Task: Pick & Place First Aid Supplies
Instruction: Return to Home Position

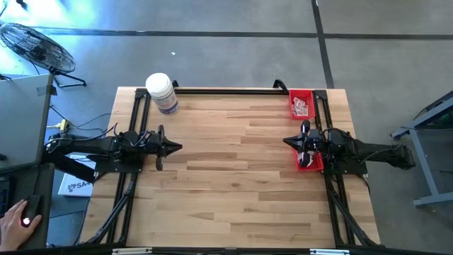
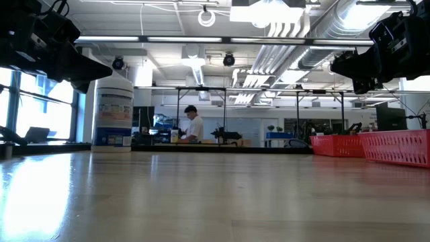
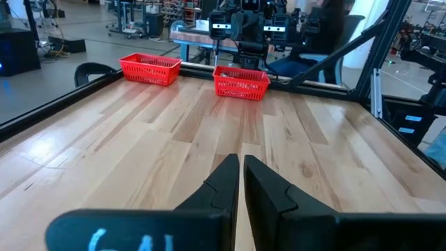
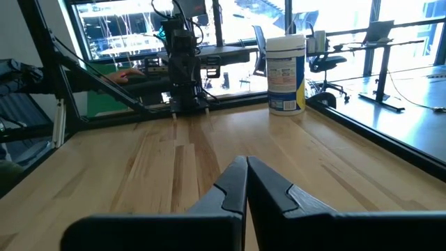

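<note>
The first aid supplies [image 1: 303, 106] are small white packets with reddish print, lying in a red basket [image 1: 292, 95] at the table's far right. My left gripper [image 1: 178, 147] hovers level above the table's left side, shut and holding nothing; the left wrist view shows its fingers [image 3: 241, 164] together. My right gripper [image 1: 286, 142] hovers level at the right side, above a second red basket [image 1: 310, 163]. It is shut too, with nothing in it [image 4: 247, 164]. The two grippers point at each other across the table.
A big white jar [image 1: 161, 92] with a bluish label stands upright at the far left of the table. A black frame runs round the table's edges [image 1: 226, 89]. Bare wood lies between the two grippers [image 1: 233, 156]. A person's hand [image 1: 15, 216] rests beside the table, at the near left.
</note>
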`<action>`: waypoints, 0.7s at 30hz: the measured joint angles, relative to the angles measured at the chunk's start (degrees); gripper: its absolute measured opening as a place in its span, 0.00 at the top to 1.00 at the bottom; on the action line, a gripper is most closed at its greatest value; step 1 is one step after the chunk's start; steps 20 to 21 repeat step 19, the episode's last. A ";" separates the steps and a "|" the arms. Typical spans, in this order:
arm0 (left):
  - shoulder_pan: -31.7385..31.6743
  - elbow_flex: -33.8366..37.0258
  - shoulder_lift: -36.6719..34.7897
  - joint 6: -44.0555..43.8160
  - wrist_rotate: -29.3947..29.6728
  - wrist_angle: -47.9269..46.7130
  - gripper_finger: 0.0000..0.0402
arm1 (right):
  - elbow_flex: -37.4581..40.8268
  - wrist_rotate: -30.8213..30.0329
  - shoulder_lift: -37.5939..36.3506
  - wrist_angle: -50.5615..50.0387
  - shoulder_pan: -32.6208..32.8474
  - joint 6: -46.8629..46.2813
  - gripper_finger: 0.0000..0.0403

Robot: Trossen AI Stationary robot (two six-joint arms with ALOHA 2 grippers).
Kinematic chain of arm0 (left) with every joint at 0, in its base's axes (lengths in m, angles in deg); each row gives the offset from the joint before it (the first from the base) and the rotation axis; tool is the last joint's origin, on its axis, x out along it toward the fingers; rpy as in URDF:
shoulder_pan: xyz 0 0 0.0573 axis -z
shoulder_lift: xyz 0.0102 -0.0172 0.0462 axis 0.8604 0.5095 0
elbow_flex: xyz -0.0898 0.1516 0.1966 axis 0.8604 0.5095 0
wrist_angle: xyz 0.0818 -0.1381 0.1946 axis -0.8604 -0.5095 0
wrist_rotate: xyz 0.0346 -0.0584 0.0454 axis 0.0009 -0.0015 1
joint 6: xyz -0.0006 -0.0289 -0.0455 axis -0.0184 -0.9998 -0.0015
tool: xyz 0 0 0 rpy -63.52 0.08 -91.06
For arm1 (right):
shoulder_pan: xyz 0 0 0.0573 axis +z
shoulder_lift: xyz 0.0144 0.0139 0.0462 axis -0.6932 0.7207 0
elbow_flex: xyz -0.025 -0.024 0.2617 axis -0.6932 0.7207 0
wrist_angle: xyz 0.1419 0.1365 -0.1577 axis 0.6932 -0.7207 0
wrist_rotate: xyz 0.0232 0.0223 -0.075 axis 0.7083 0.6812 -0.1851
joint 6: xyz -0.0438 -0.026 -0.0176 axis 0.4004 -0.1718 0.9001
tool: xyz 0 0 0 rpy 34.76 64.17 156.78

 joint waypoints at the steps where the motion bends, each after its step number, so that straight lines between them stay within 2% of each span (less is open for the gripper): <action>1: 0.00 0.00 0.00 0.00 0.00 0.00 0.95 | 0.00 0.00 0.00 0.01 0.00 0.00 0.99; 21: 0.00 0.00 0.00 0.00 0.00 0.00 0.95 | 0.00 0.00 0.00 0.00 0.01 0.00 0.98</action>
